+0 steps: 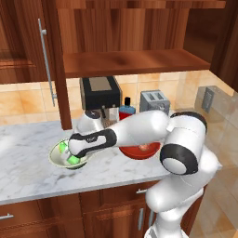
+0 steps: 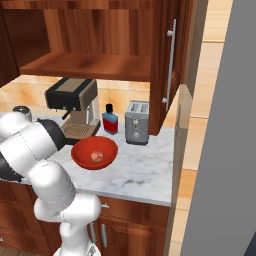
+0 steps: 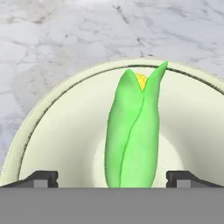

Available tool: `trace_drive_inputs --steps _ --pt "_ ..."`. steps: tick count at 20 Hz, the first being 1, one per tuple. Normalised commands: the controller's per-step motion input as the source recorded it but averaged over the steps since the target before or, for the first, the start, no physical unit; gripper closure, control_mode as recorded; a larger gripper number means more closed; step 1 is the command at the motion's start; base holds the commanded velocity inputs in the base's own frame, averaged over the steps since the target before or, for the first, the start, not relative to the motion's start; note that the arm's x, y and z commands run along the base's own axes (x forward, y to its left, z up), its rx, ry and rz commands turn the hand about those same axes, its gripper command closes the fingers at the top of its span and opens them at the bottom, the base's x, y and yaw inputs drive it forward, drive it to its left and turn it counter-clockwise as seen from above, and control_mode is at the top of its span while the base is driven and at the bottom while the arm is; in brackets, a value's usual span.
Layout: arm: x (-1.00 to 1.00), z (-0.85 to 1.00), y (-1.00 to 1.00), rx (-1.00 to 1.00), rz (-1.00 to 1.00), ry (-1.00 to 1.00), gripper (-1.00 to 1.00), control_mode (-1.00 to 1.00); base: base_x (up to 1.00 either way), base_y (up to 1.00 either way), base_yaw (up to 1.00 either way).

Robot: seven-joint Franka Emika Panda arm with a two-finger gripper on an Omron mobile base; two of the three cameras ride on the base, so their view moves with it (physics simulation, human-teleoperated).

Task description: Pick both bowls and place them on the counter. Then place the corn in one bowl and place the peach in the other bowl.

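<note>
Note that the gripper (image 3: 112, 178) stands wide, its fingertips (image 3: 41, 178) clear on either side of the corn (image 3: 131, 135), gripping nothing. The corn lies inside the cream-white bowl (image 1: 56, 158), near the front edge of the counter (image 1: 28, 162). To its right, the peach (image 2: 97, 156) rests in the red bowl (image 2: 82, 150), ahead of the toaster (image 2: 136, 122)

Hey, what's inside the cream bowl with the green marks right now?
The corn lies inside the cream bowl. The husk covers all but its yellow tip; the bowl's near side is hidden.
</note>
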Motion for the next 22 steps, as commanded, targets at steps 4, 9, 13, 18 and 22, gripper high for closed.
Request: trace_drive_inputs --steps 4,9,13,18,22 --pt "-0.34 0.29 -0.33 0.00 -0.05 -0.07 -1.00 -1.00 0.00 0.00 0.00" --pt "-0.38 0.30 -0.37 0.00 -0.08 -0.03 -1.00 -1.00 0.00 0.00 0.00" --pt "-0.44 0.32 -0.40 0.01 -0.09 0.00 -1.00 -1.00 0.00 0.00 0.00" --pt "-0.48 0.29 -0.39 0.00 -0.12 0.00 -1.00 -1.00 0.00 0.00 0.00" --pt "-0.51 0.24 -0.39 0.00 -0.14 0.00 -1.00 -1.00 0.00 0.00 0.00"
